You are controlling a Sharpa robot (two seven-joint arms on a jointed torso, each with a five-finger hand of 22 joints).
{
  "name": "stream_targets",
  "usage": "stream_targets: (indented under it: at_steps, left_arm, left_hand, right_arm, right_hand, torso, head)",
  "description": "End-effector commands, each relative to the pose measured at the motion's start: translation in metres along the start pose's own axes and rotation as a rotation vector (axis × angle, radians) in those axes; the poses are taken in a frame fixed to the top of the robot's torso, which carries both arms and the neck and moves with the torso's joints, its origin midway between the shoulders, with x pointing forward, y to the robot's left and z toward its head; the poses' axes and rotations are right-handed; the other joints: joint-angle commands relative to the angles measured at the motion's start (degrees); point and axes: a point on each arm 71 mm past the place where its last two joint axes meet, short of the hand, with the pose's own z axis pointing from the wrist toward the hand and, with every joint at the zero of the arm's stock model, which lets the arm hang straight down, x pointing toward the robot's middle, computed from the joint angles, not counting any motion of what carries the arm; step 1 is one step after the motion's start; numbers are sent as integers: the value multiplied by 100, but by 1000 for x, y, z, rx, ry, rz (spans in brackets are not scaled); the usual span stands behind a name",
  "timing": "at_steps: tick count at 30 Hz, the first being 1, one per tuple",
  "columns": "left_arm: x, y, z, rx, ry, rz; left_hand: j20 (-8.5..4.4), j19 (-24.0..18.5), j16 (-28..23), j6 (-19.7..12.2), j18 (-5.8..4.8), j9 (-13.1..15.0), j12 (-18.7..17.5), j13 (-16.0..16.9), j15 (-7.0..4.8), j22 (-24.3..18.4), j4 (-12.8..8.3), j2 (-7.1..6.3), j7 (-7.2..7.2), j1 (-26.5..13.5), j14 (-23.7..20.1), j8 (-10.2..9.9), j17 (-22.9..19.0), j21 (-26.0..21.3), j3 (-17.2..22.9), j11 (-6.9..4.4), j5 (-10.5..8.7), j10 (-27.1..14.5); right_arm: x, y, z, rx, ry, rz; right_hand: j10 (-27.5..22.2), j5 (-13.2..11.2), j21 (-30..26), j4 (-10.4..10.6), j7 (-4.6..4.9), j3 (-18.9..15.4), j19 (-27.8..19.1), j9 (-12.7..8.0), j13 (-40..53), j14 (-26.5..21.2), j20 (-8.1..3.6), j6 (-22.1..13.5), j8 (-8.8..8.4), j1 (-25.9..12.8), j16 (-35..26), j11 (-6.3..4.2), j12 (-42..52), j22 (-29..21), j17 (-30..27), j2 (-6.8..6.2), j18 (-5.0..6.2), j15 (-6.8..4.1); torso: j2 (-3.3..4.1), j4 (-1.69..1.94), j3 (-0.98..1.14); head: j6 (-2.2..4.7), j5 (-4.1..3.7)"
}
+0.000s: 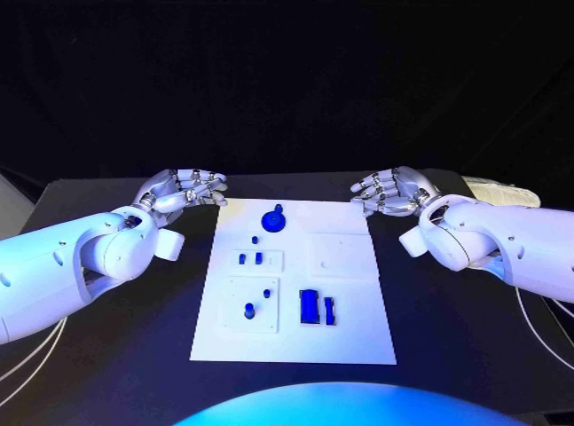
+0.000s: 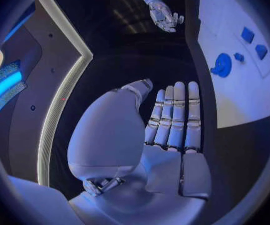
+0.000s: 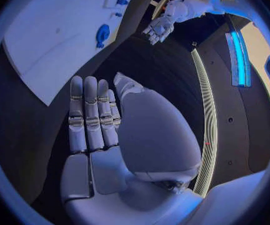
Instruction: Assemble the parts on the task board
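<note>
— Any writing to read?
— None legible. Both hands, left (image 1: 182, 190) and right (image 1: 391, 191), hover partly open and empty, fingers bent and together.
— The board (image 1: 294, 346)?
— Between their fingertips, blue parts (image 1: 316, 307) on it.

1. The task board (image 1: 350, 342) was white and plain, without any pattern.
2. The parts (image 1: 309, 306) on it were deep blue; the round part (image 1: 274, 218) was the same blue.
3. The table (image 1: 133, 355) was black.
4. The left hand (image 1: 184, 190) and the right hand (image 1: 391, 191) were silver, on white arms.
</note>
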Motion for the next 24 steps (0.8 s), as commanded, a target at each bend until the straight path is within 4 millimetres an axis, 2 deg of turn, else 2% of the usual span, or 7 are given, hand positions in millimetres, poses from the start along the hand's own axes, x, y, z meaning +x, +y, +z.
stream_targets:
  at_steps: [1, 6, 7, 11, 16, 17, 24]
  left_arm:
    - [-12, -5, 4, 89, -135, 2]
    - [-19, -3, 12, 109, -181, 14]
    - [-15, 1, 11, 51, -121, 19]
    - [-13, 1, 10, 53, -129, 18]
    - [-1, 1, 9, 61, -163, 16]
    - [2, 1, 8, 62, -172, 15]
    - [33, 1, 1, 73, -261, 12]
  left_hand:
    - [171, -227, -845, -49, 32, -2, -478, -120, 132, -410, -26, -61, 0, 12, -137, -43, -246, -620, 223, 74, -14, 54]
    - [319, -280, -1892, -57, 26, -80, -1330, -123, 332, -1032, -190, -40, -38, -99, -357, -185, -541, -1473, 290, 239, -29, 86]
    - [-1336, -4230, -4065, -4874, -968, -1350, -2333, -476, -639, -2423, -1300, 1156, -1133, -2513, -4760, -1854, -1266, -2873, -2674, -847, -1230, -5477]
    - [-1336, -4230, -4065, -4874, -968, -1350, -2333, -476, -639, -2423, -1300, 1156, -1133, -3169, -4760, -1854, -1266, -2873, -2674, -847, -1230, -5477]
    - [-1336, -4230, -4065, -4874, -968, -1350, -2333, -476, -639, -2423, -1300, 1156, -1133, -4170, -4760, -1854, -1266, -2873, -2674, -847, -1230, -5477]
    - [-1336, -4230, -4065, -4874, -968, -1350, -2333, -476, -639, -2423, -1300, 1156, -1133, -8303, -4760, -1854, -1266, -2873, -2674, -847, -1230, -5477]
    - [-1336, -4230, -4065, -4874, -968, -1350, -2333, -476, -639, -2423, -1300, 1156, -1133, -8303, -4760, -1854, -1266, -2873, -2674, -847, -1230, -5477]
  right_arm:
    - [-10, 1, 10, -55, -52, 135]
    - [-13, 1, 24, -73, -72, 165]
    - [-13, -2, 22, -27, -75, 85]
    - [-8, 1, 21, -35, -82, 104]
    - [14, 13, 19, -63, -115, 191]
    - [20, 16, 18, -69, -124, 213]
    - [63, 41, 6, -89, -194, 382]
  right_hand:
    - [58, -15, -501, 3, 110, 427, -307, -41, -937, -324, 194, 39, -165, -89, -947, 126, -555, -548, -585, -134, 48, 206]
    - [52, -47, -549, -376, 172, 879, -608, -84, -2524, -30, 440, 23, -583, -433, -2221, 293, -1004, -2215, -1513, -252, 80, 366]
    - [-1810, -819, -904, -1618, -964, -1725, -5646, -1448, -3564, -5800, -927, -5041, -2083, -2847, -3751, -574, -1391, -5609, -3813, 1084, -975, -305]
    - [-6170, -819, -904, -1618, -964, -1725, -5646, -1448, -3564, -5800, -927, -5041, -2083, -3518, -3751, -574, -1391, -5609, -3813, 1084, -975, -305]
    - [-6170, -819, -904, -1618, -964, -1725, -5646, -1448, -3564, -5800, -927, -5041, -2083, -4525, -3751, -574, -1391, -5609, -3813, 1084, -975, -305]
    - [-6170, -819, -904, -1618, -964, -1725, -5646, -1448, -3564, -5800, -927, -5041, -2083, -8656, -3751, -574, -1391, -5609, -3813, 1084, -975, -305]
    - [-6170, -819, -904, -1618, -964, -1725, -5646, -1448, -3564, -5800, -927, -5041, -2083, -8656, -3751, -574, -1391, -5609, -3813, 1084, -975, -305]
  torso:
    - [-71, 0, 9]
    - [-78, 16, 34]
    - [-66, 7, 13]
    - [-83, 2, 23]
    - [-162, -24, 68]
    - [-183, -31, 81]
    - [-354, -88, 179]
  head:
    - [174, 35]
    - [330, 30]
    - [251, 26]
    - [297, 43]
    - [511, 121]
    - [569, 141]
    - [1033, 309]
